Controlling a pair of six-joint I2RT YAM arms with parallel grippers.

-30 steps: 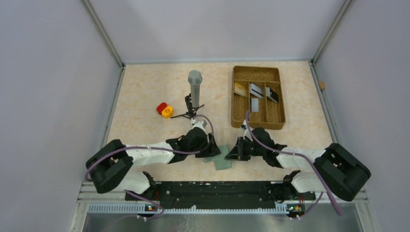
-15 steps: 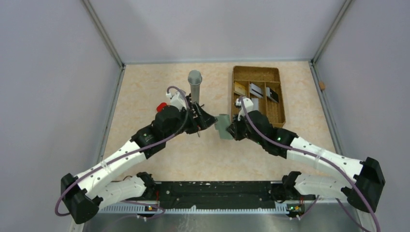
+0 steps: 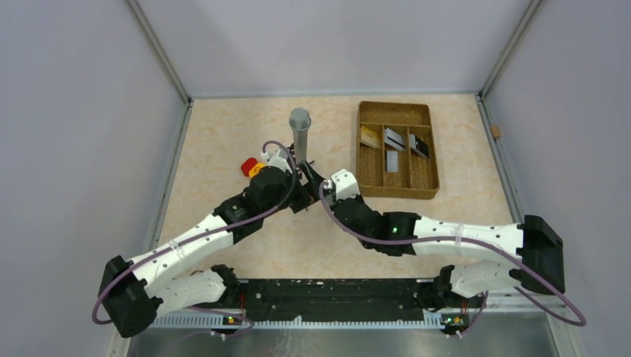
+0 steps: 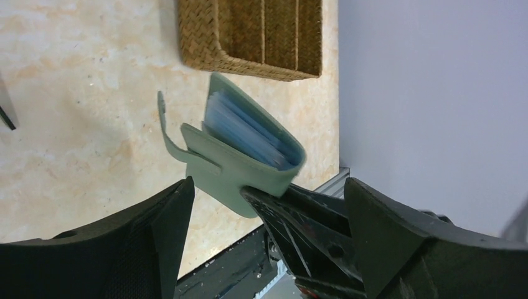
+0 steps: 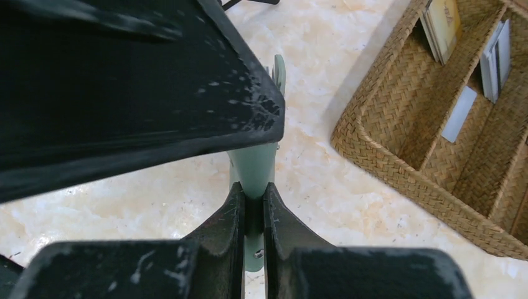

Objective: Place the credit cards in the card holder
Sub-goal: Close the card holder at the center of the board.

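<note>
The grey-green card holder (image 4: 249,152) hangs above the table, partly unfolded, light blue panels showing, its tab (image 4: 163,118) sticking out. My right gripper (image 5: 252,190) is shut on its lower edge (image 5: 255,162). My left gripper (image 4: 269,187) is wide open, its fingers (image 4: 168,230) on either side of the right gripper's tips, not touching the holder. In the top view both grippers meet mid-table (image 3: 318,187), and the holder is hidden there. The credit cards lie in the brown tray: a tan-gold card (image 3: 369,136), silvery ones (image 3: 394,138), a black one (image 3: 419,146) and a grey one (image 5: 459,112).
The brown woven tray (image 3: 394,190) stands at the back right, close to the grippers (image 5: 386,168). A grey cylinder on a small black tripod (image 3: 300,130) stands just behind the left gripper. Red and yellow pieces (image 3: 253,168) lie to its left.
Both arms rose higher over the table with the card holder. In the last half second my right gripper carried it left, between the left gripper's open fingers.
</note>
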